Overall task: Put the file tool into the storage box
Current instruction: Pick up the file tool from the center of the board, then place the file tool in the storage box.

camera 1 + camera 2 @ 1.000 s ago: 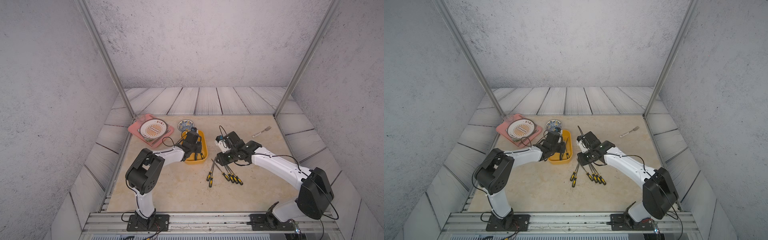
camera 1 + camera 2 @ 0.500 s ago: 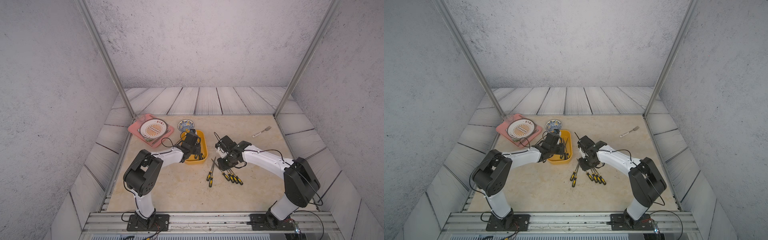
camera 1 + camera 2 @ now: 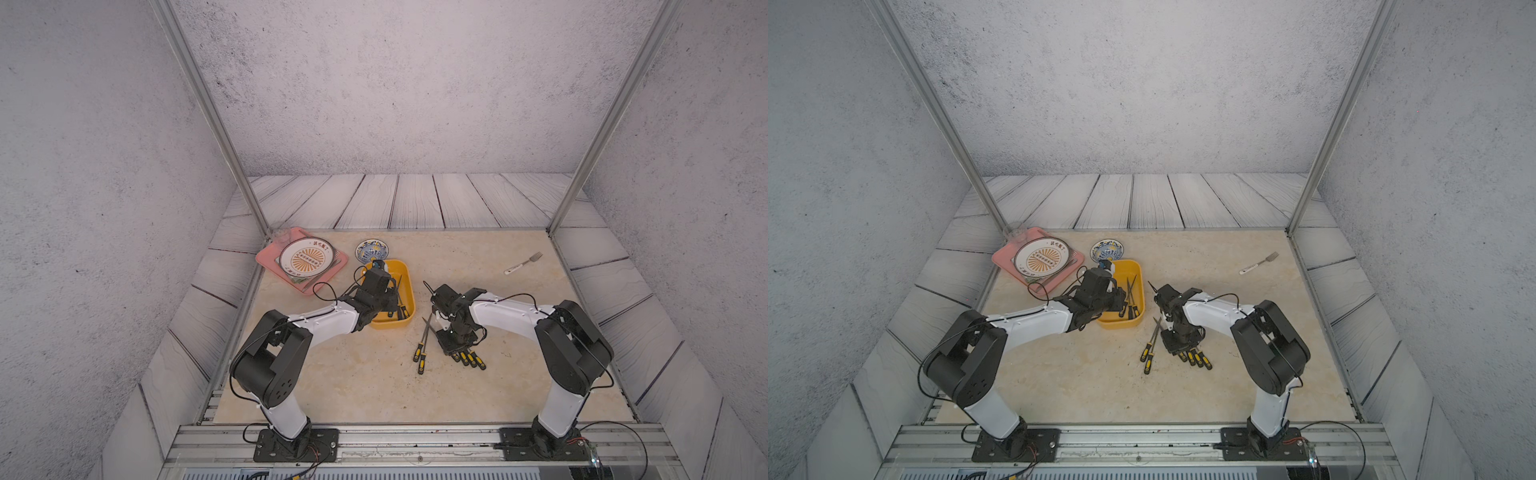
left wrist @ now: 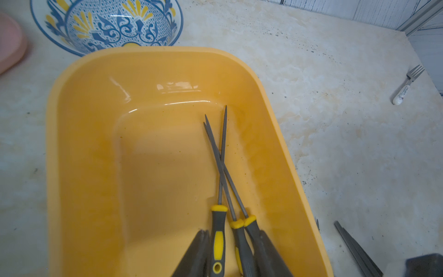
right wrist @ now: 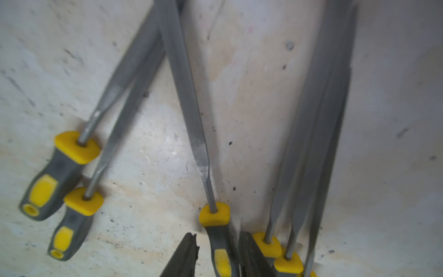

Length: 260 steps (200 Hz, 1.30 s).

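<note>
**benchrat:** ok, where are the files at right now?

**yam_fan:** Three files (image 4: 222, 165) are lying in the yellow storage box (image 4: 79, 156), shafts crossed. Their tips point toward the blue-patterned bowl (image 4: 119, 21), which sits just beside the box's far end. In both top views they're on the side of the box nearer the right arm.

**benchrat:** and the left gripper?

**yam_fan:** The left gripper (image 4: 233, 232) is down in the box over the handles, jaws apart. Two handles sit in the gap and the third lies against one finger. All three are flat on the box floor, so it isn't pinching anything.

**benchrat:** right side?

**yam_fan:** The right gripper (image 5: 217, 236) is low over the loose ones on the marble table (image 3: 353, 386), with its jaws either side of one file (image 5: 197, 134) at the handle. One finger is right up against it and there's daylight on the other side, so it's spread, not clamped. Another pair of files (image 5: 64, 167) lies off to one side, and a bunch of three (image 5: 318, 120) is close on the other. The pink tray (image 3: 266, 258) with its plate (image 3: 306, 257) and the fork (image 3: 523, 264) are well apart from all this.
</note>
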### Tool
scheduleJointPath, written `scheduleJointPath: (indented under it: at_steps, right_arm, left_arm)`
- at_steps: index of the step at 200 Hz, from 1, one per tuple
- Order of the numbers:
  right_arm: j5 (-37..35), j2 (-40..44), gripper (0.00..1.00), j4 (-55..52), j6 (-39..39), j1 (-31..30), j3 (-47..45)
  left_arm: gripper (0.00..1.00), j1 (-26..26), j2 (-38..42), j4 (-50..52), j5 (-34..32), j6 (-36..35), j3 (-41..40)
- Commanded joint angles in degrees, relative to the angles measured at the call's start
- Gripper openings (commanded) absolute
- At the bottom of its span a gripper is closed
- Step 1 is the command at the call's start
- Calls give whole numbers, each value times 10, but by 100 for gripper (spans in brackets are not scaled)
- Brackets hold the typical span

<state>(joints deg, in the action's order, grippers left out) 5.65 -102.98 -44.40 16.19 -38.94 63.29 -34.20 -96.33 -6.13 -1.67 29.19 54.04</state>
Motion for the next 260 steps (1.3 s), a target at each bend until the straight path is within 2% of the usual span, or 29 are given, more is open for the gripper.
scheduleJointPath:
  at_steps: [1,21,37,48,77,132,178,230,260]
  right_arm:
    - [10,-14,35,0,-2,-1,-9]
    - [18,-21,29,4,-3,-1,-14]
    - [22,-22,9,5,-3,-1,-14]
    - [19,-17,0,6,-3,-1,-13]
    - [11,13,0,9,-1,1,-8]
    - [47,103,0,41,-9,3,4]
    - [78,91,0,36,-20,3,37]
    - [73,87,0,41,-16,3,79]
    - [85,81,0,51,-8,2,99]
  left_arm:
    - [40,0,19,-7,8,8,-4]
    - [45,0,20,-7,17,13,1]
    - [48,0,21,-7,27,16,5]
    - [49,0,21,-9,35,19,8]
    - [53,-1,20,-22,62,24,7]
    - [57,-12,10,-86,144,53,-1]
    - [57,-36,-26,-125,185,85,7]
    - [58,-45,-41,-145,203,101,8]
    - [53,-45,-45,-176,228,120,3]
